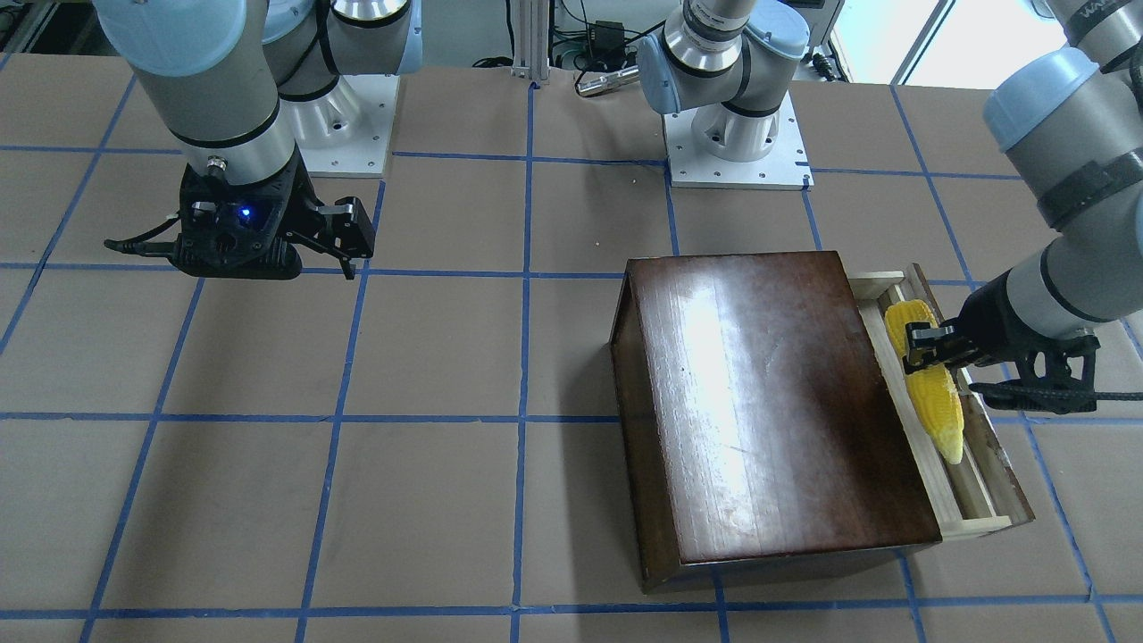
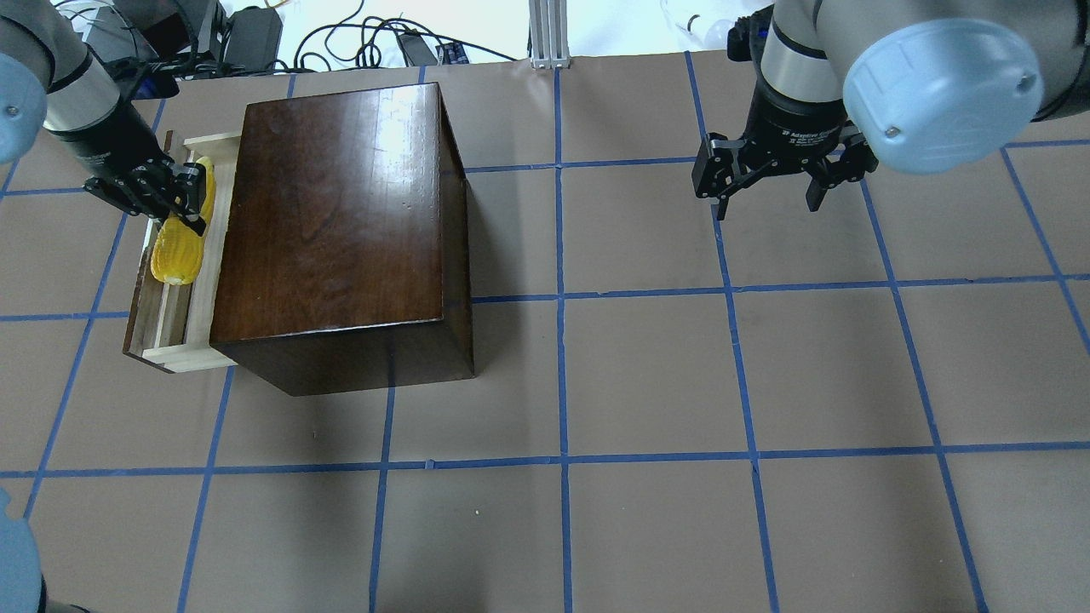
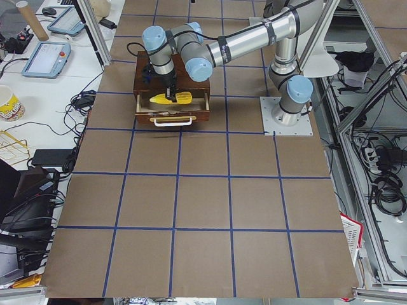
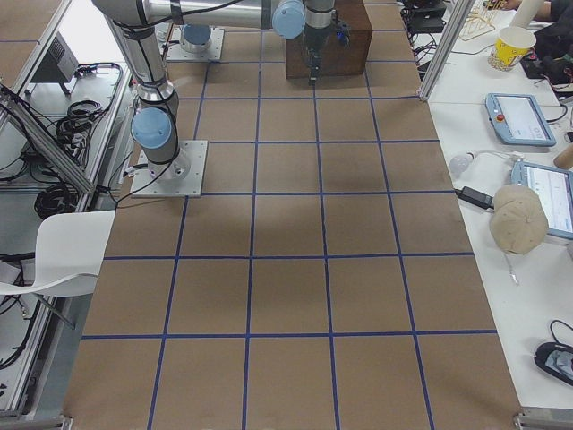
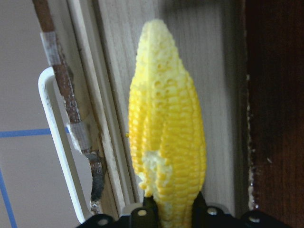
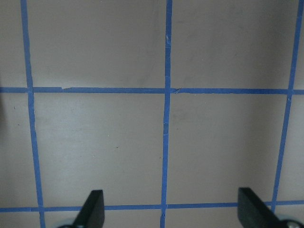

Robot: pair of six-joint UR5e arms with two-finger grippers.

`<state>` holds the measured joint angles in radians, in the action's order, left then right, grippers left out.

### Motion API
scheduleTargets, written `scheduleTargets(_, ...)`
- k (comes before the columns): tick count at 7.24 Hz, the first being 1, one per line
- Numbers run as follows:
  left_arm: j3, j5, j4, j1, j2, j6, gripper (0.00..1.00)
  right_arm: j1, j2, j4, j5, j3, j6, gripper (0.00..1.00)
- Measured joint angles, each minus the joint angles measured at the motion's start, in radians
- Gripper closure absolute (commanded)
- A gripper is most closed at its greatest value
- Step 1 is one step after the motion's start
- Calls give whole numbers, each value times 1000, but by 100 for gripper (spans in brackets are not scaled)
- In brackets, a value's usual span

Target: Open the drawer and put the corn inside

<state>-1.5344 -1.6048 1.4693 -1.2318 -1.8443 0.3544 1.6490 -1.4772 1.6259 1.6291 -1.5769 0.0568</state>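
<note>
While the left claw (image 1: pixel 924 346) clamps the corn (image 1: pixel 935 404) near its thick end, lengthwise in the pulled-out drawer (image 1: pixel 975 523), and the right claw (image 2: pixel 766 204) hangs wide open, empty, the corn appears light, stiff, ribbed, suiting that crosswise hold.

- White lettering on the right gripper (image 2: pixel 766 204) body, seen from overhead, reads "2F Adaptive" (the smaller print beneath is too fine to make out).
- A black strap (image 1: pixel 1083 20) on the left arm shows white capitals beginning "WA", the rest unreadable.
</note>
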Motion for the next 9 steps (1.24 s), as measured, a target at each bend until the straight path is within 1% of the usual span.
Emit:
scheduleTargets(1, -1, -2, 0, 0, -2, -8, 1, 0, 0, 0, 0, 0, 0, 0)
scheduleTargets(6, -1, -7, 0, 0, 0, -10, 0, 0, 0, -1, 1, 0, 0, 0)
scheduleTargets(9, 18, -3, 21, -8, 35, -14, 0, 0, 0, -1, 2, 0, 0, 0)
